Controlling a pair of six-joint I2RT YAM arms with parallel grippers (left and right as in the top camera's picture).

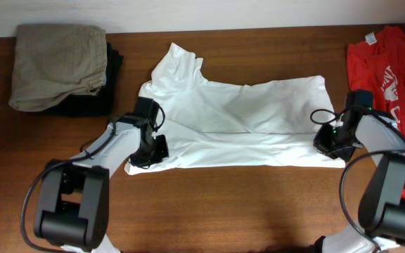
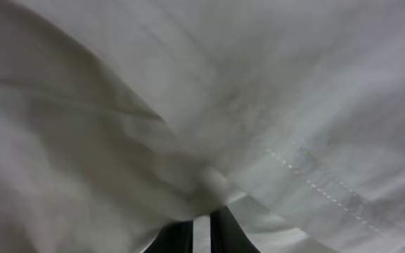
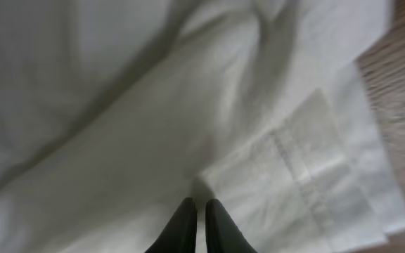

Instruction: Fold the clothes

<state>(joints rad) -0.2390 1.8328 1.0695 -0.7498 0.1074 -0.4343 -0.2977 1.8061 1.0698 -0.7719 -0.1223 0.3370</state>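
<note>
My left pincer (image 2: pixel 201 226) and right pincer (image 3: pixel 197 211) clench the shirt (image 1: pixel 245 116); I should lift both evenly, cloth taut.

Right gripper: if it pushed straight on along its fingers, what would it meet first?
The white T-shirt: the right gripper has its nearly closed fingertips right at the cloth beside the stitched hem, so fabric comes first. How deep the folds lie is unclear.
</note>
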